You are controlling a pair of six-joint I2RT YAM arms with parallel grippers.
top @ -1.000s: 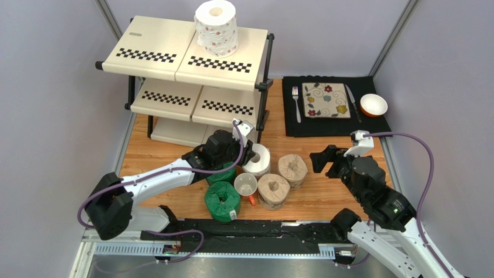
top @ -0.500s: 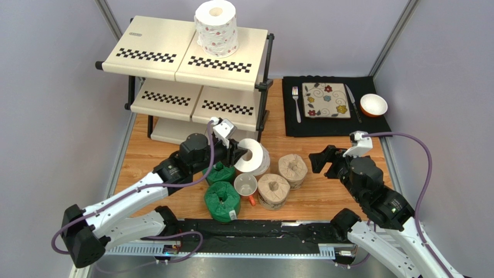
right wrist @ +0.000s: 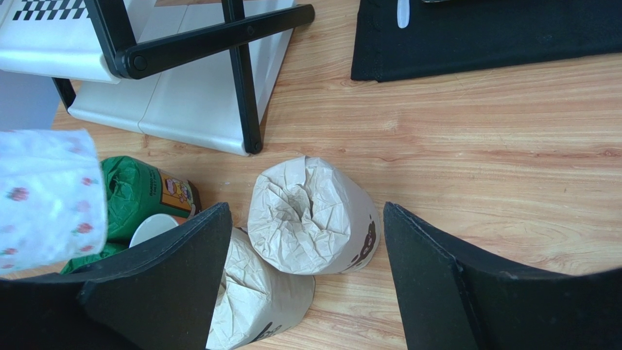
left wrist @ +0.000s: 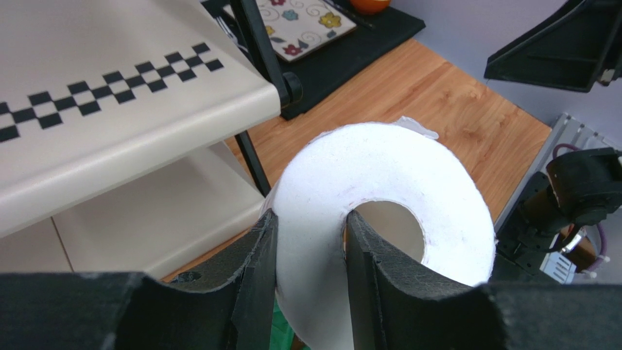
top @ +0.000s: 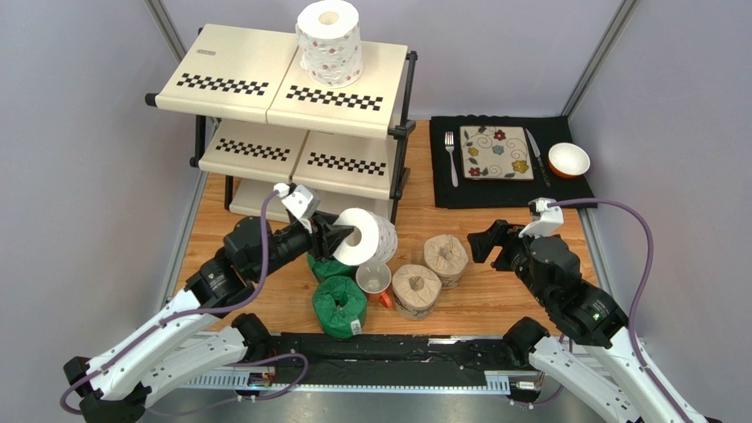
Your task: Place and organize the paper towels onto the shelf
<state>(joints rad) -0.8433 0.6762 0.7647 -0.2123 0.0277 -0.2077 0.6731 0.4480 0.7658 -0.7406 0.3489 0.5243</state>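
Left gripper [left wrist: 310, 219]: pinching the wall of a floral roll [top: 364, 236], one finger inside the core, one outside. Held off the tabletop [top: 512, 304], on its side, just in front of the shelf [top: 265, 84]. Right gripper [right wrist: 305, 210]: spread, empty, above a tan roll [right wrist: 310, 233]. Second floral roll [top: 328, 40]: upright on the top tier. On the tabletop: second tan roll [top: 416, 289], two green rolls [top: 339, 304], mug [top: 374, 279].

No readable text; label on green roll [right wrist: 131, 186], badge on shelf [top: 238, 62] illegible.
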